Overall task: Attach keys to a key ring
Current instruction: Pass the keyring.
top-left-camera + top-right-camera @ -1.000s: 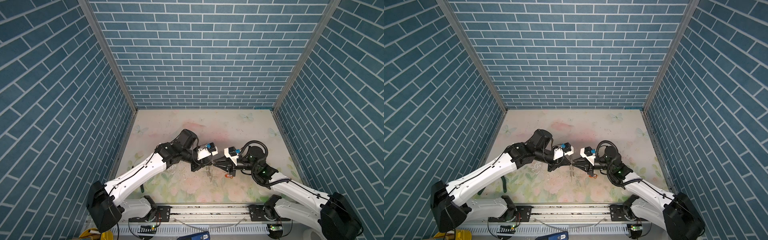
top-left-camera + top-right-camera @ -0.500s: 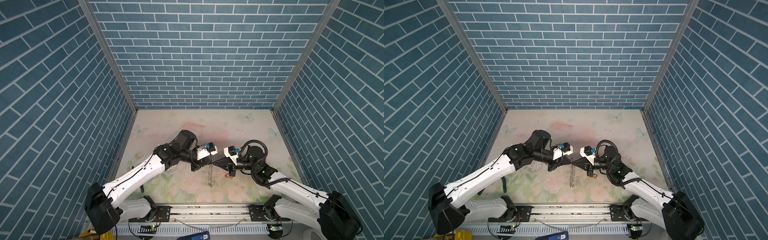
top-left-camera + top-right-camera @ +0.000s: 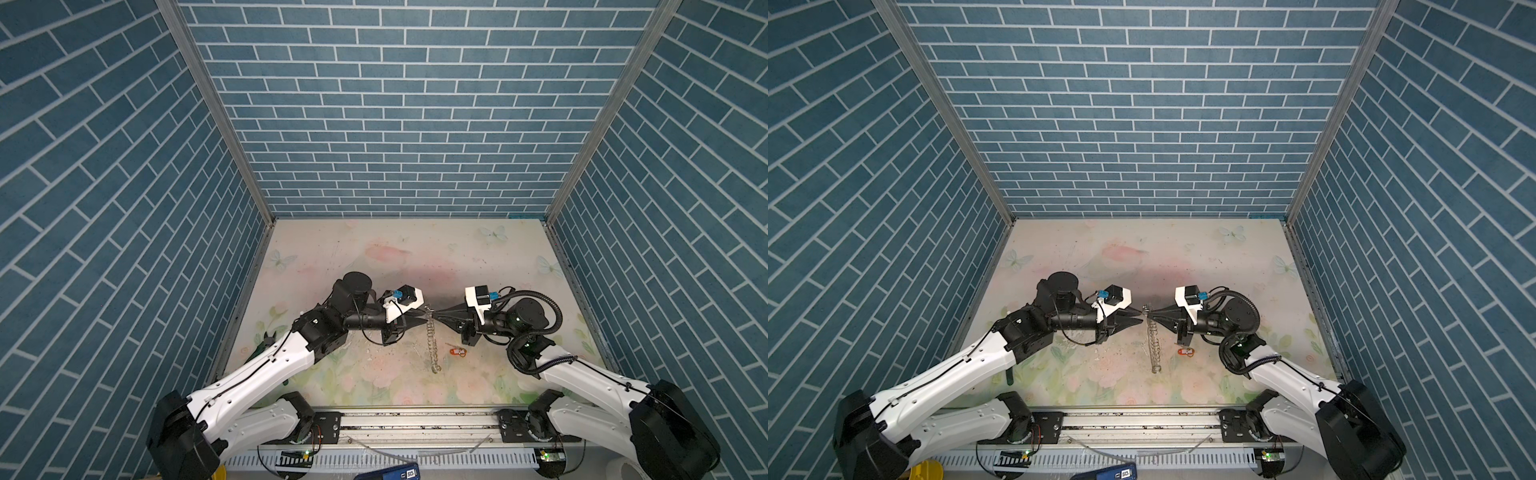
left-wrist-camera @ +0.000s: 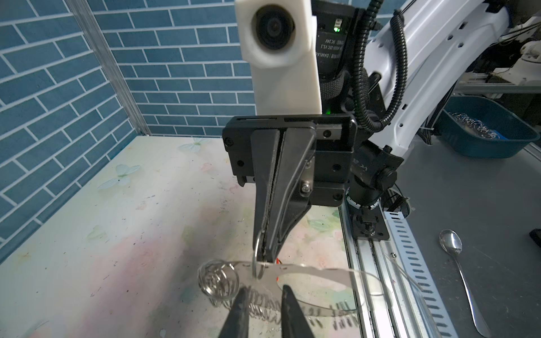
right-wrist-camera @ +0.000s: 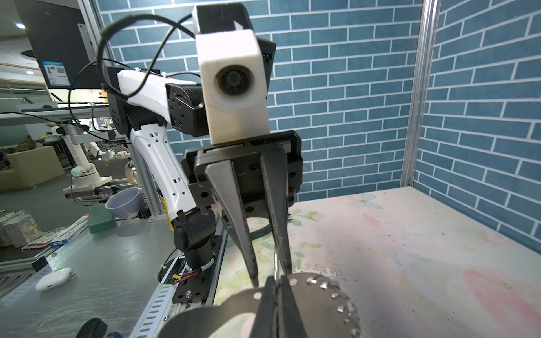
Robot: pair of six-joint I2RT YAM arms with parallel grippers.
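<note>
Hanging from the clenched right end effector (image 3: 433,319) in both top views, the key ring (image 3: 431,345) dangled while the orange key tag (image 3: 457,352) lay apart on the counter (image 3: 374,257), unattached. Both wrist views showed the left end effector (image 5: 271,276) released just beside the ring; attaching looked wholly undone.

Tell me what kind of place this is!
Probably a test booth in a robot lab. The left arm and right arm are fixed to a rail. Fake blue brick walls box in a flowery table, and another robot stands outside.
</note>
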